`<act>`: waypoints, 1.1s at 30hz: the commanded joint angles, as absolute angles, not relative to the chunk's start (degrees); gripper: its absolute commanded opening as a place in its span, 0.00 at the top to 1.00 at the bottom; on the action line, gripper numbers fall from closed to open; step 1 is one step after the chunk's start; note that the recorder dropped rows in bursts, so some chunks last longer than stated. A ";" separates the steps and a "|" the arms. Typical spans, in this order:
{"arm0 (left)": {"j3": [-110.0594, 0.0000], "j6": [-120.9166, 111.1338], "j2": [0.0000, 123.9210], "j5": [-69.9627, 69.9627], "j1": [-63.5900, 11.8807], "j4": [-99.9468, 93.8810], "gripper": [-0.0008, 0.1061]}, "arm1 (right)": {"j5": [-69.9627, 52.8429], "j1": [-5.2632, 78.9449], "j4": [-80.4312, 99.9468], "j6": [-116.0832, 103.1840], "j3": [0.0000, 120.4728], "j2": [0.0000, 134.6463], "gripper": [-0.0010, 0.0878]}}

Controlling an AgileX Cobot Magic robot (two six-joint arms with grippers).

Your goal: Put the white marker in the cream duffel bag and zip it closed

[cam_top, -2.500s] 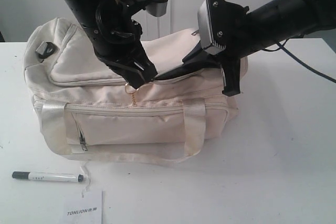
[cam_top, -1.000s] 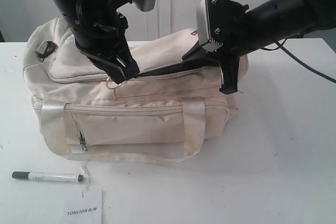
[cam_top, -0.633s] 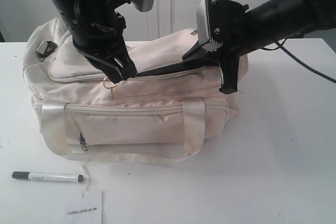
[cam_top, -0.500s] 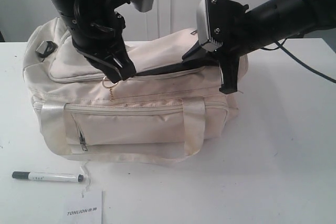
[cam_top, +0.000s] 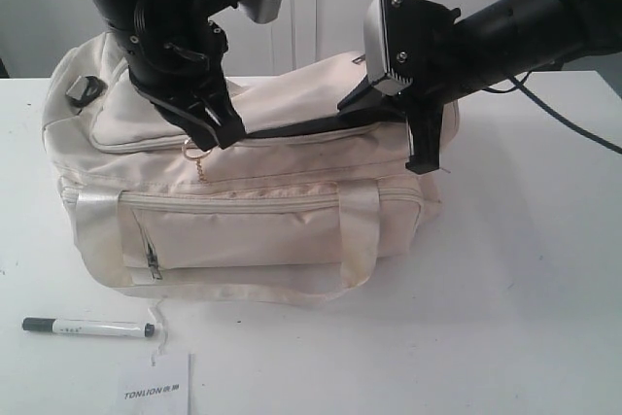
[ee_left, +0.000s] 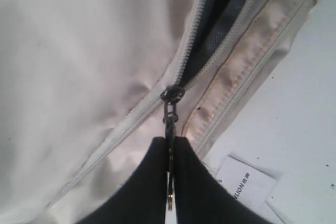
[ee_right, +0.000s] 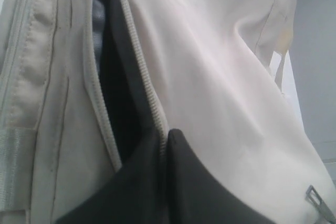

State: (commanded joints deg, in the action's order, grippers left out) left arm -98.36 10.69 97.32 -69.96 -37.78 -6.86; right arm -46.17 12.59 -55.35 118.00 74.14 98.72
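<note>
The cream duffel bag (cam_top: 243, 230) stands on the white table, its top zipper partly undone and dark lining showing in the gap (ee_left: 220, 19). My left gripper (cam_top: 222, 138) (ee_left: 170, 142) is shut on the zipper pull (ee_left: 169, 114) of the top zipper. Further right, my right gripper (cam_top: 355, 104) (ee_right: 165, 135) is shut on the zipper edge of the bag's top flap (ee_right: 210, 77) and holds it lifted. The white marker (cam_top: 87, 328) lies on the table in front of the bag's left end, away from both grippers.
A white "TONLION" paper card (cam_top: 155, 386) (ee_left: 244, 182) lies at the table's front edge, just right of the marker. The bag has a zipped front pocket (cam_top: 233, 206) and webbing handles (cam_top: 360, 230). A black cable (cam_top: 573, 128) trails behind the right arm.
My left gripper has drawn the zipper pull leftward along the top zipper, lengthening the dark opening. The right gripper, the marker and the card have stayed put.
</note>
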 joint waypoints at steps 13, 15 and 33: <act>-98.36 10.69 97.32 -69.96 -37.78 -8.48 0.99 | -45.97 12.59 -55.21 118.00 74.17 98.72 0.99; -98.36 10.69 97.32 -69.96 -37.78 -8.82 0.99 | -45.97 12.59 -55.21 118.00 74.17 98.72 0.99; -98.36 9.17 97.32 -65.84 -37.78 -6.33 0.99 | -53.00 13.63 -67.62 109.47 74.27 94.27 0.41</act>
